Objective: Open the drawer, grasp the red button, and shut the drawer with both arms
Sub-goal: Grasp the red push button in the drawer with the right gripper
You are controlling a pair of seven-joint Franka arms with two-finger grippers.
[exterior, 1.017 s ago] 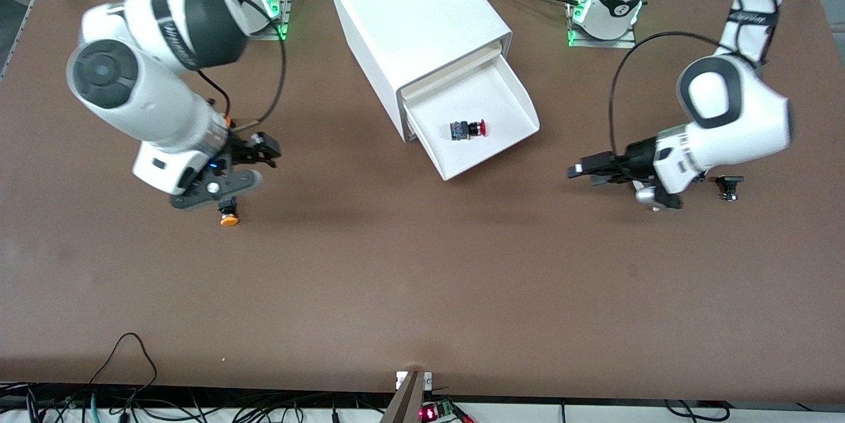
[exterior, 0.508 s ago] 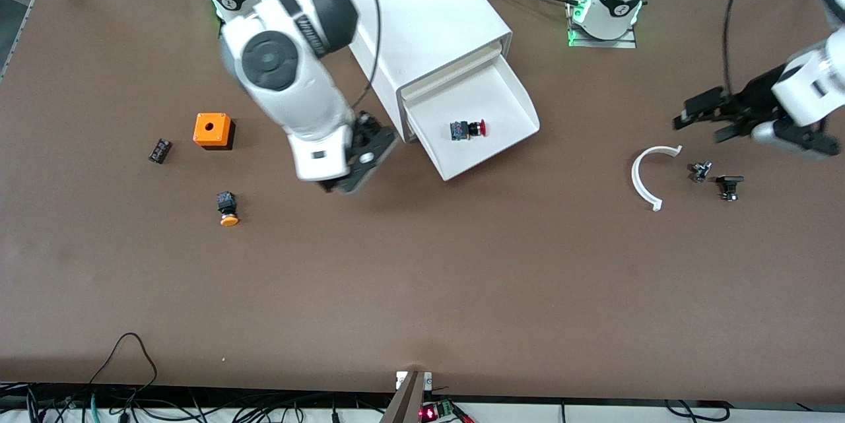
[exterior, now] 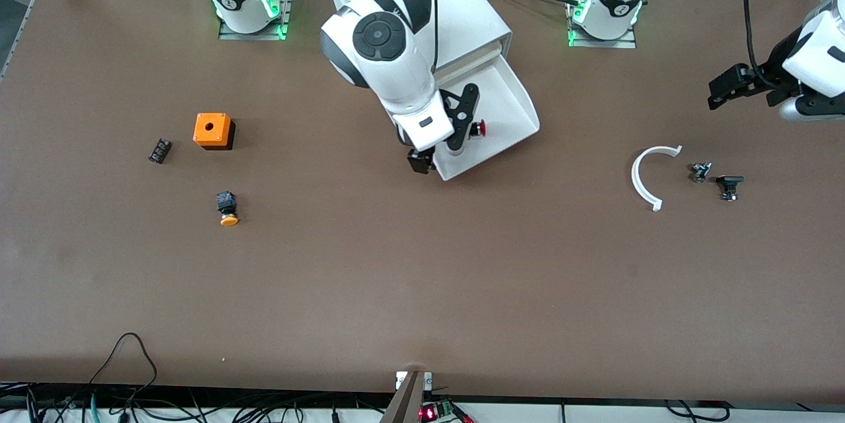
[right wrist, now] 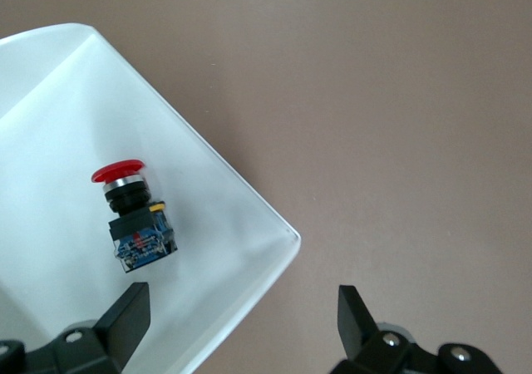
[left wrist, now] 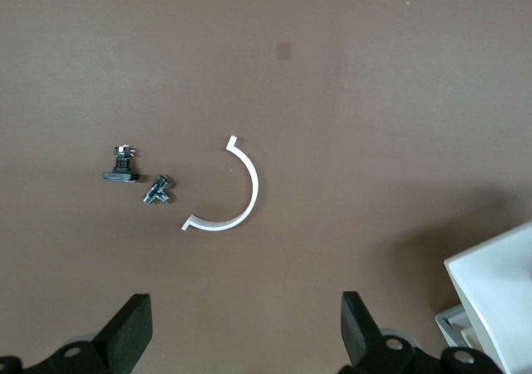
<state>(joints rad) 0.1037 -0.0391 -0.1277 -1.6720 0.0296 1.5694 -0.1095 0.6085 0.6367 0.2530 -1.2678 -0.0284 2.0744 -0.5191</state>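
The lowest drawer (exterior: 508,99) of the white cabinet (exterior: 475,20) stands pulled out. The red-capped button (exterior: 481,127) lies on its side in the drawer, its dark body mostly hidden in the front view. In the right wrist view the button (right wrist: 133,212) lies on the drawer's floor (right wrist: 50,141). My right gripper (exterior: 438,151) is open over the drawer's front corner at the right arm's end, and in its own view (right wrist: 241,324) it is beside the button, not touching it. My left gripper (exterior: 716,94) is open and empty over the table at the left arm's end (left wrist: 241,332).
An orange box (exterior: 212,130), an orange-capped button (exterior: 227,208) and a small black part (exterior: 159,150) lie toward the right arm's end. A white arc (exterior: 643,175) and two small dark parts (exterior: 700,171) (exterior: 729,185) lie under the left gripper; the arc (left wrist: 233,187) also shows in the left wrist view.
My right arm has swung from the right arm's end of the table to over the open drawer. My left arm has drawn back and up, uncovering the white arc. The drawer and button stayed put.
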